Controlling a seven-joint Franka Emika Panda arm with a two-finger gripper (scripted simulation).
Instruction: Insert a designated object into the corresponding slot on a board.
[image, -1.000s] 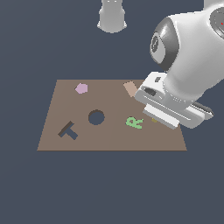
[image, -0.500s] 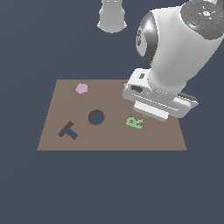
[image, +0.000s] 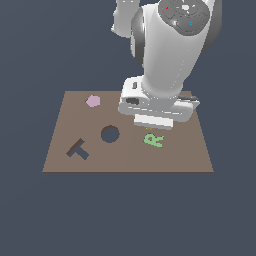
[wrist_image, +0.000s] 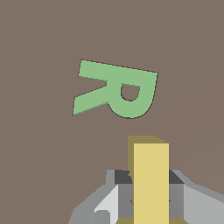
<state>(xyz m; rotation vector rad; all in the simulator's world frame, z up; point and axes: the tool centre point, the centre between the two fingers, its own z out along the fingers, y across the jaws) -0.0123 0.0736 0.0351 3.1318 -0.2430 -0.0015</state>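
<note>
While one arm is hanging over the board, one T-shaped slot, one round hole, one pink piece and one green R are lying well apart. The gripper is clamping the yellow block just beside the R.

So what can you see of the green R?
The green R is a flat, matte letter piece with a small hole in its loop. It lies face up on the brown board, turned at a slant, toward the exterior view's right of the round hole. Nothing touches it except the board. The gripper, with the yellow block between its fingers, is near it but apart.
</note>
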